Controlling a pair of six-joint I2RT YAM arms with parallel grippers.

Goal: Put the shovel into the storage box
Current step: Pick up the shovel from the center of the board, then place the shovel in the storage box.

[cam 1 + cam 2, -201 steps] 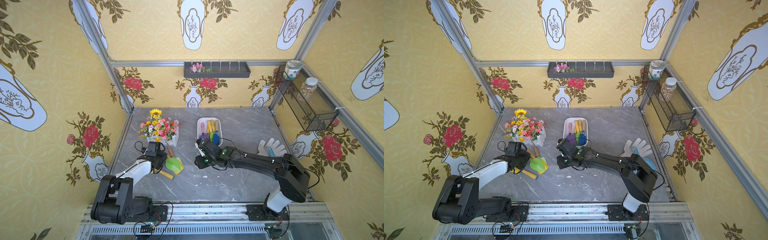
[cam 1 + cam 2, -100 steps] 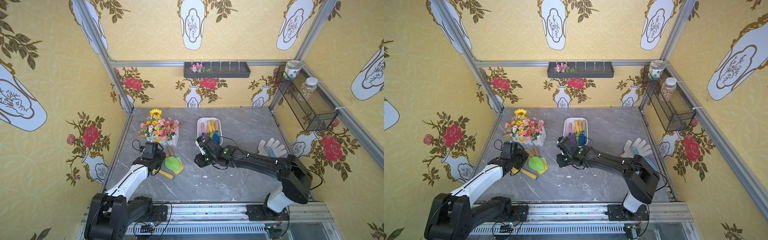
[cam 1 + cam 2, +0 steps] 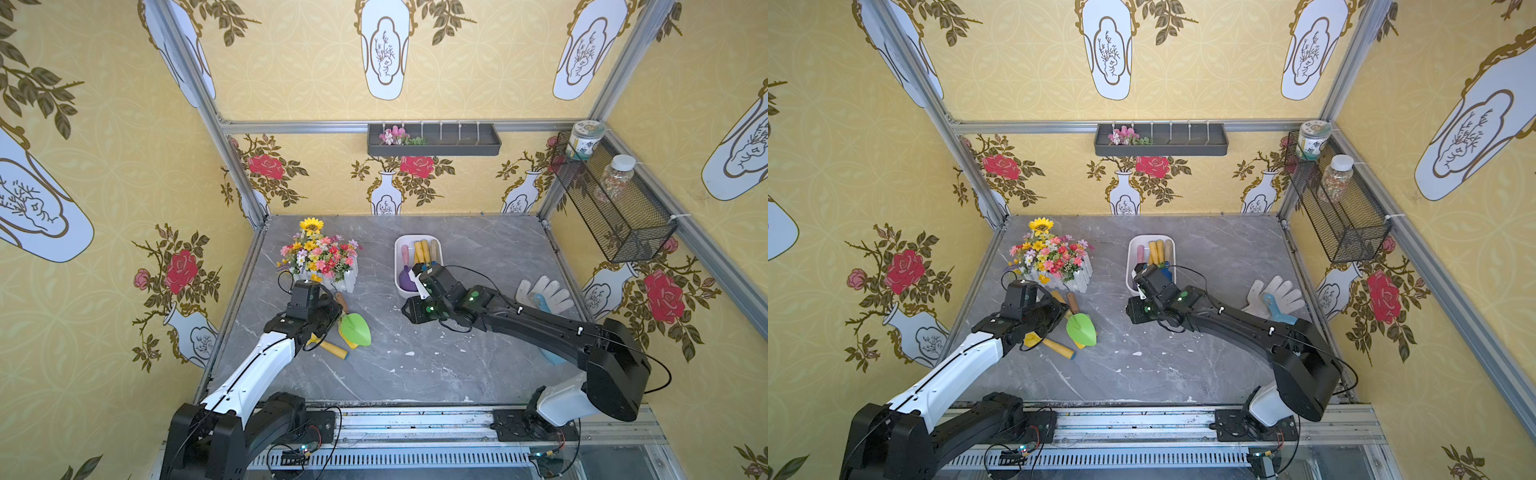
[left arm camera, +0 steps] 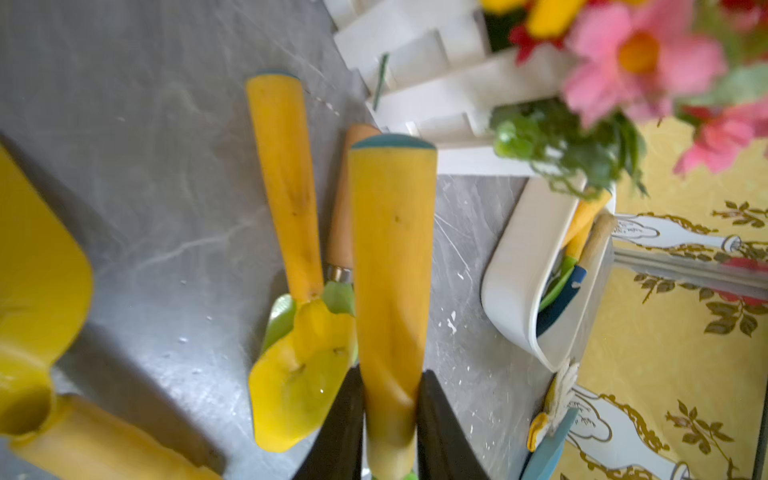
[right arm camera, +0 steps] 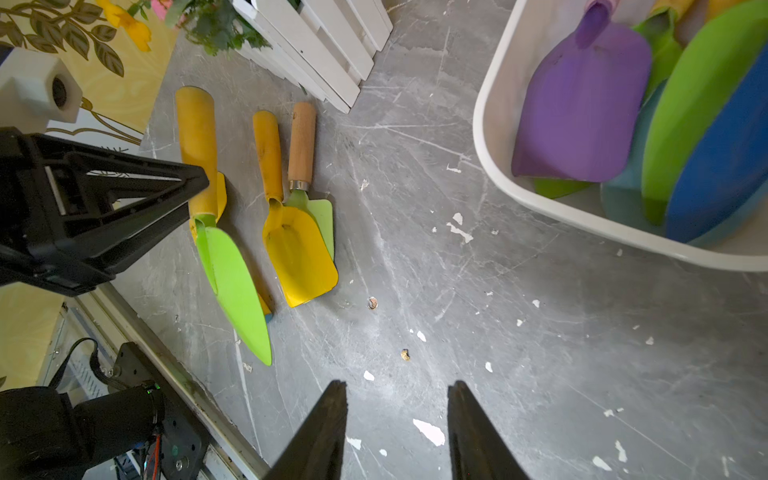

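The shovel (image 3: 355,329), green-bladed with a yellow handle, sits near the table's (image 3: 415,365) left edge in both top views, just in front of the flower planter (image 3: 320,257). Its blade points toward the front right corner and its handle is in the left tool (image 3: 337,315). A yellow shovel (image 3: 333,350) lies crosswise beneath it, and whether the two touch I cannot tell. The storage box (image 3: 397,266) stands well apart, near the middle of the table toward the far edge, with several shovels inside, and the right arm (image 3: 540,328) reaches to its near end. Gloves (image 3: 548,289) lie by the right edge. In the left wrist view the left tool (image 4: 390,419) is clenched on the shovel's handle, a black finger (image 4: 343,432) pressed to each side. Beyond it a second yellow shovel (image 4: 299,249) and a wood-handled shovel (image 4: 343,208) lie side by side on the table, the storage box (image 4: 515,266) farther off. In the right wrist view the right tool (image 5: 397,432) hangs released above bare table, nothing between its fingers. The storage box (image 5: 496,124) beside it holds purple, green and blue blades, and the shovel (image 5: 232,282) shows across the table, pinched at the handle.
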